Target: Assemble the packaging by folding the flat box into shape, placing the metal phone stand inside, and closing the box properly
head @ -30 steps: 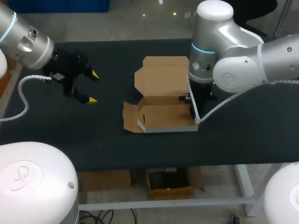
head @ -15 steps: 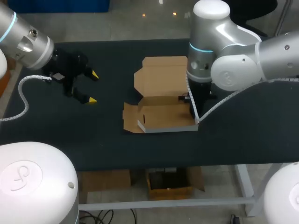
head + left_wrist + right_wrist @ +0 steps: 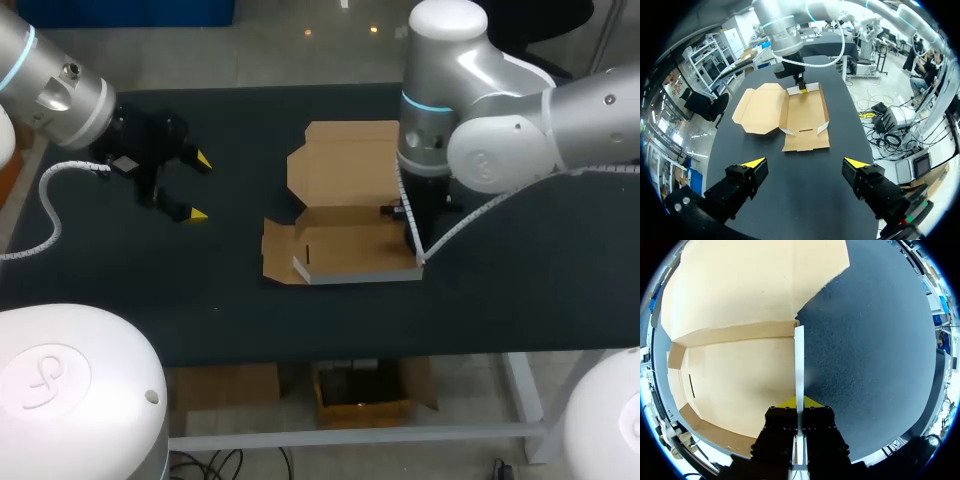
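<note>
The brown cardboard box (image 3: 345,210) lies partly folded at the table's middle, its lid (image 3: 350,155) flat toward the back and its tray (image 3: 350,250) toward the front. My right gripper (image 3: 407,214) is shut on the tray's upright right side wall (image 3: 799,357), pinched thin between the yellow tips (image 3: 799,402). In the left wrist view the box (image 3: 790,112) lies well ahead, with my right gripper (image 3: 801,90) at its far edge. My left gripper (image 3: 200,186) hovers open over the table's left part, nothing between its fingers (image 3: 804,162). No phone stand is in view.
Dark table surface (image 3: 520,270) lies bare to the right of the box and between the box and my left gripper. The table's front edge (image 3: 350,350) runs well below the box's tray.
My right arm has tilted slightly to the left, but its gripper and the box have hardly moved. The left arm has stayed still.
</note>
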